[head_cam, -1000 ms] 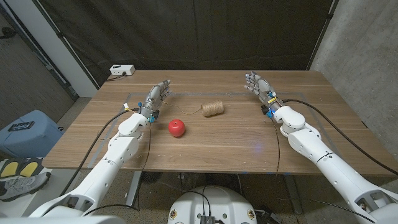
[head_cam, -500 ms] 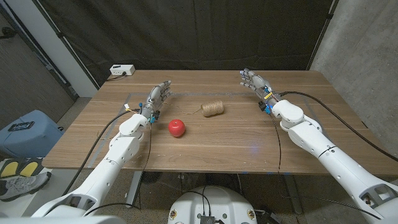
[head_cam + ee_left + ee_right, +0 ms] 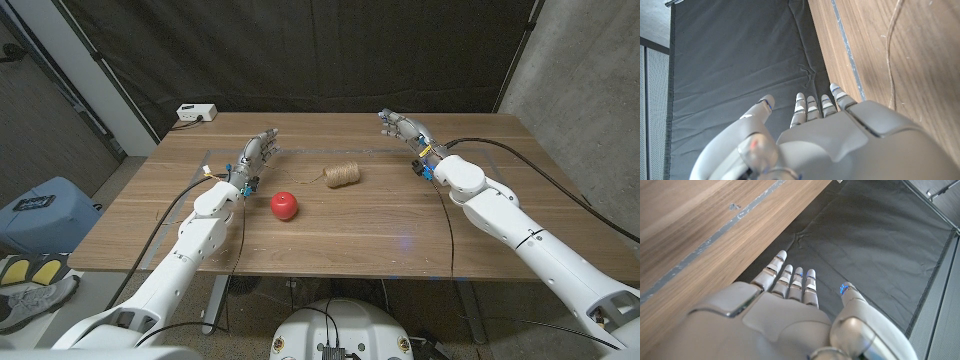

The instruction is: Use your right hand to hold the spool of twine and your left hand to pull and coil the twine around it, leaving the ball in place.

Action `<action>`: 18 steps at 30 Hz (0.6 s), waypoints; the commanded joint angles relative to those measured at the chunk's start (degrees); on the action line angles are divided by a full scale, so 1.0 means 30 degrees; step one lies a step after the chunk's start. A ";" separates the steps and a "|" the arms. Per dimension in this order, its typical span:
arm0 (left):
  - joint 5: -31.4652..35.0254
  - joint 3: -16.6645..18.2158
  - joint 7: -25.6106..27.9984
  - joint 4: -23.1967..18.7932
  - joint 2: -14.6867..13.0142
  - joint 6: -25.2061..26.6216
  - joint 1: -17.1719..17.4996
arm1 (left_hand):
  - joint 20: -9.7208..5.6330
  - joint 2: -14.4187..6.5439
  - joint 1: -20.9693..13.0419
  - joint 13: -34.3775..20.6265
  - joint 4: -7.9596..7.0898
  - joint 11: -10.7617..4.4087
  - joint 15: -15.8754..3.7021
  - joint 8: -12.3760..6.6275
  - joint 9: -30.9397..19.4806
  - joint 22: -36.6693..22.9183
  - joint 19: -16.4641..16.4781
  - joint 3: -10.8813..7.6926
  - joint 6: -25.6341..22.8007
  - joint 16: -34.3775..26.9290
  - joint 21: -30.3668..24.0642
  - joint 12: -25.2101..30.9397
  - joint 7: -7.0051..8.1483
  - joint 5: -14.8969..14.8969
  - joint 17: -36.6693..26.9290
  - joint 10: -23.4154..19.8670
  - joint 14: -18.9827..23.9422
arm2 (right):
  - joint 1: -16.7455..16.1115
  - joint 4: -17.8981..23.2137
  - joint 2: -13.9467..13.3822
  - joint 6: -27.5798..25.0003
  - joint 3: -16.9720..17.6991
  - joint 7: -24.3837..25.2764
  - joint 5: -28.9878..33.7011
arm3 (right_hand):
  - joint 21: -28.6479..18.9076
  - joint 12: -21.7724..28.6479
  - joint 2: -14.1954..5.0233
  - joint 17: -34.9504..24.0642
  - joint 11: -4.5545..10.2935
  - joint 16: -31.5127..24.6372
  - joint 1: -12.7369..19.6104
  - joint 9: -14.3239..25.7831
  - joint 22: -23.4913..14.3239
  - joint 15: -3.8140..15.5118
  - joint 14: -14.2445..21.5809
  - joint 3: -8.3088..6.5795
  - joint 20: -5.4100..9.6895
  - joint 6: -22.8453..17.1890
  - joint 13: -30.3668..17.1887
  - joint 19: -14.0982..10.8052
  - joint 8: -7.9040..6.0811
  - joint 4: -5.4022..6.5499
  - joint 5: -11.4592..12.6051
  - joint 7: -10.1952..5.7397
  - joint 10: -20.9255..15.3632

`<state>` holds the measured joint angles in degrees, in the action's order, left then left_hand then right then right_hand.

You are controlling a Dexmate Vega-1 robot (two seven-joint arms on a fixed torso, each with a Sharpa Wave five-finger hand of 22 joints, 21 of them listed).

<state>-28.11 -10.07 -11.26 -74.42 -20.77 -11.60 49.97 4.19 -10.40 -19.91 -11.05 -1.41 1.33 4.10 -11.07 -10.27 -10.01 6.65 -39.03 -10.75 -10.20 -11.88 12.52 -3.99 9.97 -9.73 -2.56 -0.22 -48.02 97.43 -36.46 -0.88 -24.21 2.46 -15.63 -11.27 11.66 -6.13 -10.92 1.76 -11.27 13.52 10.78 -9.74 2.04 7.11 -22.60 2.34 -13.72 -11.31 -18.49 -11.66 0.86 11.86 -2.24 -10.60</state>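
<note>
A spool of tan twine (image 3: 342,176) lies on its side near the middle of the wooden table (image 3: 400,225). A loose strand of twine (image 3: 300,181) trails from it toward my left side, and the same strand (image 3: 891,55) runs along the wood in the left wrist view. A red ball (image 3: 285,206) sits in front of the spool, to its left. My left hand (image 3: 252,160) is open at the far left of the table, holding nothing. My right hand (image 3: 405,130) is open near the far edge, well right of the spool, fingers extended (image 3: 792,282).
A white box (image 3: 196,113) sits at the table's far left corner. A black curtain (image 3: 300,50) hangs behind the table. Cables (image 3: 530,195) run along the right arm. A blue bin (image 3: 40,210) stands on the floor to the left.
My right hand has moved left along the far edge, closer to the spool. The left hand, spool and ball have stayed put.
</note>
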 commanded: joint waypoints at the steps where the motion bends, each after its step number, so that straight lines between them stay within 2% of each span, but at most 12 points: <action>1: -0.0044 -0.0033 -0.0158 -0.0110 -0.0064 0.0168 -0.0077 | 0.0086 0.0018 -0.0277 -0.0048 0.0100 0.0030 0.0090 0.0021 -0.0107 -0.0088 0.0103 -0.0047 -0.0153 -0.0068 0.0012 0.0003 0.0004 0.0089 -0.0036 -0.0163 -0.0028 | 0.0563 0.1589 -0.0677 -0.1743 -0.0943 0.0418 0.1458 | -0.0023 -0.0047 0.0015 0.0020 -0.0068 -0.0066 0.0371 0.0097 -0.0036 0.0108 0.0212 -0.0077 0.0192 -0.0055 -0.0078 -0.0297 0.0024 -0.0344 -0.0048 0.0040 -0.0185; 6: -0.0012 0.0002 -0.0138 -0.0106 -0.0062 0.0090 -0.0096 | 0.0085 0.0011 -0.0300 -0.0049 0.0141 0.0021 0.0073 0.0022 -0.0108 -0.0088 0.0106 -0.0032 -0.0171 -0.0078 0.0015 0.0004 0.0001 0.0093 -0.0038 -0.0189 -0.0008 | 0.0939 0.1923 -0.0907 -0.2149 -0.1221 0.0135 0.1694 | -0.0015 -0.0052 0.0022 0.0024 0.0027 -0.0072 0.0599 0.0100 -0.0036 0.0135 0.0235 -0.0141 0.0178 -0.0056 -0.0079 -0.0299 0.0023 -0.0566 -0.0081 0.0015 -0.0186; 11: -0.0035 -0.0060 -0.0207 -0.0004 -0.0005 0.0182 -0.0196 | 0.0088 0.0002 -0.0320 -0.0050 0.0175 0.0014 0.0060 0.0024 -0.0109 -0.0088 0.0108 -0.0022 -0.0183 -0.0081 0.0017 -0.0003 0.0017 0.0096 -0.0040 -0.0189 -0.0001 | 0.1449 0.2481 -0.1326 -0.3011 -0.1652 -0.0179 0.2286 | 0.0008 -0.0069 0.0070 0.0040 0.0019 -0.0059 0.1358 0.0102 -0.0029 0.0165 0.0232 -0.0384 0.0203 -0.0034 -0.0075 -0.0302 0.0012 -0.1266 -0.0160 -0.0001 -0.0171; 15: -0.0015 -0.0108 -0.0148 0.0000 0.0079 0.0188 -0.0233 | 0.0076 -0.0008 -0.0339 -0.0051 0.0204 0.0033 0.0063 0.0025 -0.0110 -0.0089 0.0110 -0.0011 -0.0196 -0.0082 0.0020 0.0001 -0.0005 0.0099 -0.0042 -0.0217 -0.0002 | 0.2045 0.2886 -0.1679 -0.3918 -0.2213 -0.0536 0.3019 | 0.0018 -0.0083 0.0164 0.0044 0.0076 -0.0055 0.1733 0.0105 -0.0027 0.0173 0.0233 -0.0466 0.0208 -0.0037 -0.0075 -0.0304 0.0001 -0.1637 -0.0216 -0.0001 -0.0142; 16: -0.0033 -0.0117 -0.0170 0.0014 0.0092 0.0202 -0.0252 | 0.0086 -0.0010 -0.0344 -0.0052 0.0213 0.0042 0.0066 0.0026 -0.0111 -0.0089 0.0108 -0.0006 -0.0200 -0.0079 0.0021 0.0002 0.0000 0.0100 -0.0043 -0.0227 -0.0011 | 0.2203 0.2917 -0.1746 -0.4040 -0.2343 -0.0687 0.3138 | 0.0015 -0.0091 0.0186 0.0046 0.0097 -0.0048 0.2055 0.0108 -0.0025 0.0205 0.0219 -0.0565 0.0225 -0.0027 -0.0075 -0.0331 -0.0009 -0.1922 -0.0255 -0.0039 -0.0123; 18: 0.0001 -0.0135 -0.0113 0.0004 0.0102 0.0230 -0.0265 | 0.0075 -0.0016 -0.0353 -0.0052 0.0227 0.0038 0.0069 0.0029 -0.0112 -0.0089 0.0111 0.0001 -0.0200 -0.0082 0.0022 -0.0004 0.0002 0.0101 -0.0045 -0.0220 -0.0007 | 0.2494 0.2959 -0.1828 -0.4284 -0.2588 -0.0914 0.3370 | 0.0063 -0.0113 0.0019 0.0032 0.0213 -0.0038 0.3248 0.0120 -0.0028 0.0051 0.0150 -0.1001 0.0173 -0.0002 -0.0076 -0.0217 -0.0037 -0.2858 -0.0298 -0.0072 -0.0053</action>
<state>-28.15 -10.22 -11.69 -74.52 -20.78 -11.26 49.53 4.19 -10.49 -20.46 -11.05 -0.93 1.34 4.10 -11.07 -10.55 -10.01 6.65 -39.04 -10.75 -10.20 -11.88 12.52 -3.99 9.97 -9.72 -2.55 -0.21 -44.18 103.81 -39.86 -8.88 -28.65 2.09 -9.48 -11.26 11.43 -5.78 -10.65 1.76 -11.27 20.33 10.78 -9.74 2.26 7.32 -24.49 2.37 -13.71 -11.31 -19.31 -11.66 -5.47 11.01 -2.24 -10.60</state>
